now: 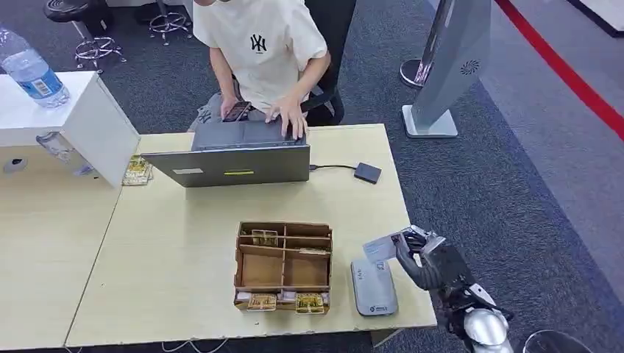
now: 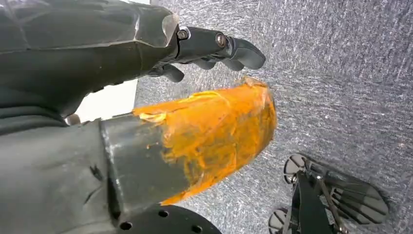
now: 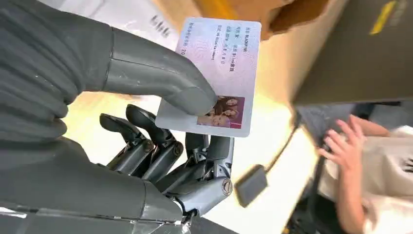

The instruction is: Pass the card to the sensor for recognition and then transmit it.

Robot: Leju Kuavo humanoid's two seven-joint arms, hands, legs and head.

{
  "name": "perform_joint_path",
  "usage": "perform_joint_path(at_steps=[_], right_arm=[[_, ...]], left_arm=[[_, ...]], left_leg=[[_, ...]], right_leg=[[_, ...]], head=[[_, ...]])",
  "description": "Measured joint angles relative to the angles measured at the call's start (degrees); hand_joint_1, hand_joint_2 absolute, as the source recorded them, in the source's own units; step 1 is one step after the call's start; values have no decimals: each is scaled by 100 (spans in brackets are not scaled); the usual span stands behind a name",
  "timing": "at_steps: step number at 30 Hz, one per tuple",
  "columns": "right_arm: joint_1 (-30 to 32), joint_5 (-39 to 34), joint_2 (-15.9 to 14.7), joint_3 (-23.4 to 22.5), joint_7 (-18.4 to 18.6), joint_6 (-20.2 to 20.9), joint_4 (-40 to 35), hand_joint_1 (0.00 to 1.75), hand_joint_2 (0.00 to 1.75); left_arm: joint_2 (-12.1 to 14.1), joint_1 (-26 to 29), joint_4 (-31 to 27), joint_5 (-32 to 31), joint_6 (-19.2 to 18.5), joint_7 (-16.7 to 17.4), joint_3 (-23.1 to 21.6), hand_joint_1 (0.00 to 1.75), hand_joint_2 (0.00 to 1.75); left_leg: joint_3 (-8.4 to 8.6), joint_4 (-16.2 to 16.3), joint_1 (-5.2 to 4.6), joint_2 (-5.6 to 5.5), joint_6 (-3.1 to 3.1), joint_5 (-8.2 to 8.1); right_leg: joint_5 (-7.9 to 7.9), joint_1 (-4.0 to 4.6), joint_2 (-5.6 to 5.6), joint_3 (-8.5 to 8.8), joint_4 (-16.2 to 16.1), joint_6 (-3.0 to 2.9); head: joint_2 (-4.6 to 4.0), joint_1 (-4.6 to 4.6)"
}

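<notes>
The right hand (image 1: 423, 259) hangs at the near right edge of a pale wooden table (image 1: 184, 257), pinching the card (image 1: 380, 248) between its thumb (image 3: 160, 78) and the darker fingers (image 3: 214, 151) beneath, so the card's printed face and photo show in the right wrist view. Just beside and below the hand, toward the robot, a grey sensor (image 1: 373, 287) lies flat on the table, the card poised over its far end. Further from the hand across the table sits a brown cardboard divider box (image 1: 283, 265). Beyond the hand a small dark box (image 1: 367, 173) is cabled to a grey laptop (image 1: 232, 158), where a person (image 1: 257, 51) in a cream shirt rests one hand. Grey carpet (image 1: 500, 184) with a red stripe (image 1: 566, 70) surrounds the table. The left hand (image 2: 214, 51) hangs over carpet, fingers open, holding nothing.
</notes>
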Motion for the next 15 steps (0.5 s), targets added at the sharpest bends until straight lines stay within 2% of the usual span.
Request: perform_joint_path(at_steps=[5, 10, 15], right_arm=[[-68, 11, -131, -46, 4, 83, 234, 175, 175], [-223, 96, -325, -46, -4, 476, 561, 175, 175], [-360, 394, -501, -4, -17, 649, 809, 175, 175]], left_arm=[[2, -2, 0, 0, -2, 0, 39, 0, 0], [4, -2, 0, -17, -7, -7, 79, 0, 0], [7, -2, 0, -48, -15, -7, 96, 0, 0]], left_leg=[[0, 0, 0, 0, 0, 0], [0, 0, 0, 1, 0, 0], [-1, 1, -1, 0, 0, 0]], right_leg=[[0, 0, 1, 0, 0, 0], [0, 0, 1, 0, 0, 0], [0, 0, 0, 0, 0, 1]], head=[[0, 2], [0, 2], [0, 2]])
